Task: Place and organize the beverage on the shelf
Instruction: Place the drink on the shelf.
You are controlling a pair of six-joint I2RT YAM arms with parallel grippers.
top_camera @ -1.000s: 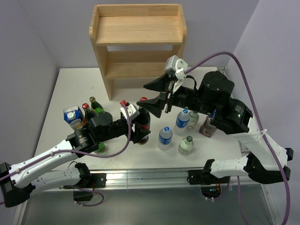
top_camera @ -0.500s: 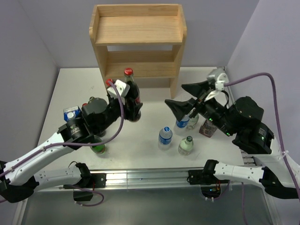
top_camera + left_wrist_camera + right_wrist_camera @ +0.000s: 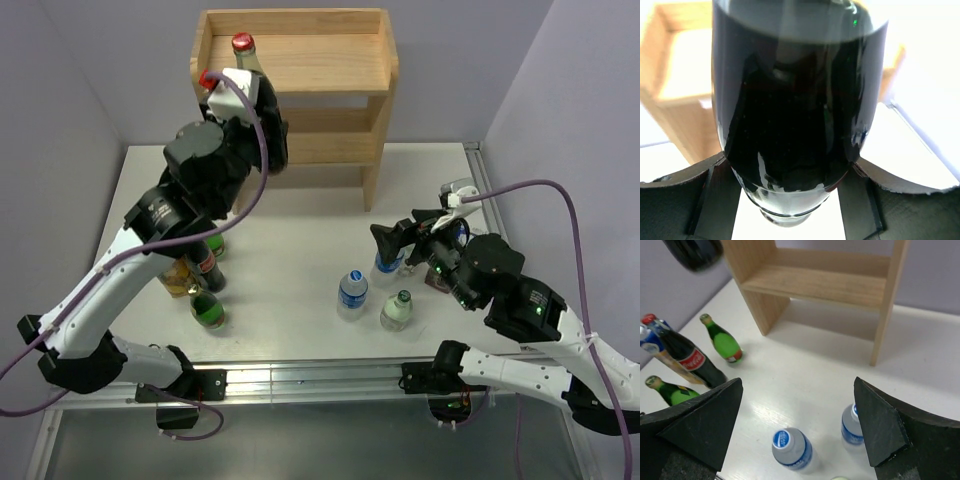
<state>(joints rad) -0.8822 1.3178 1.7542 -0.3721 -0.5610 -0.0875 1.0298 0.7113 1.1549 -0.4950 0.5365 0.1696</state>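
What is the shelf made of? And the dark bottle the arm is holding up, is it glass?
The shelf looks like pale, unpainted wood: grain lines show on its boards. The dark bottle looks like clear glass or glossy plastic filled with a dark drink. It has sharp, shiny reflections, but I can't tell which of the two it is.

Grip check: dark bottle (image 3: 795,115) held
The left gripper (image 3: 790,180) clamps its lower body (contents near black); shelf (image 3: 680,95) behind the bottle, leftward.
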